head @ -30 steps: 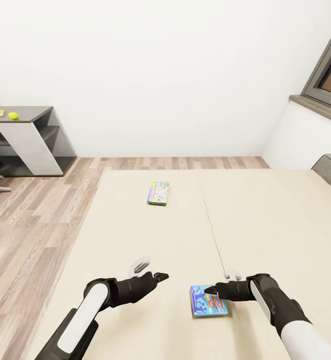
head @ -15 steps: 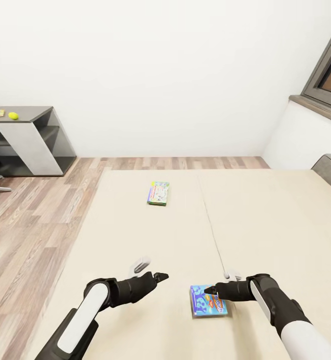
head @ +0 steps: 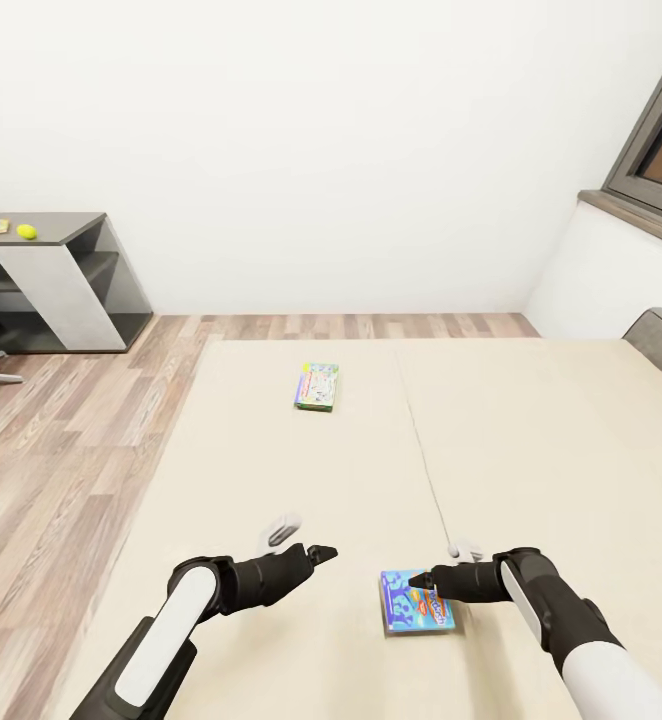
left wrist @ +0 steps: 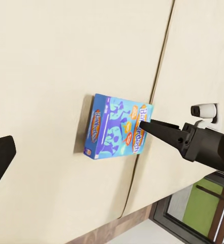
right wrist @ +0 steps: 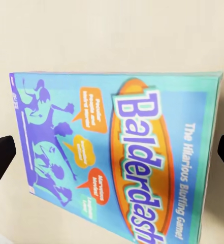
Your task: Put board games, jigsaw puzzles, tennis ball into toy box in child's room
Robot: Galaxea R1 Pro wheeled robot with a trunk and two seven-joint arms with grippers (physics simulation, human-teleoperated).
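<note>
Nothing has moved: our blue Balderdash box (head: 416, 601) lies flat on the bed (head: 531, 450), right gripper (head: 420, 580) spread above it, left gripper (head: 323, 551) also spread.

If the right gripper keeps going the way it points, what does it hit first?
Most likely the Balderdash box, which lies between the open fingers of the right gripper on the bed; the remaining gap is unclear.

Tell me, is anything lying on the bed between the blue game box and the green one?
No. In the head view, only bare beige bed cover lies between the blue Balderdash box and the green-edged game box.
</note>
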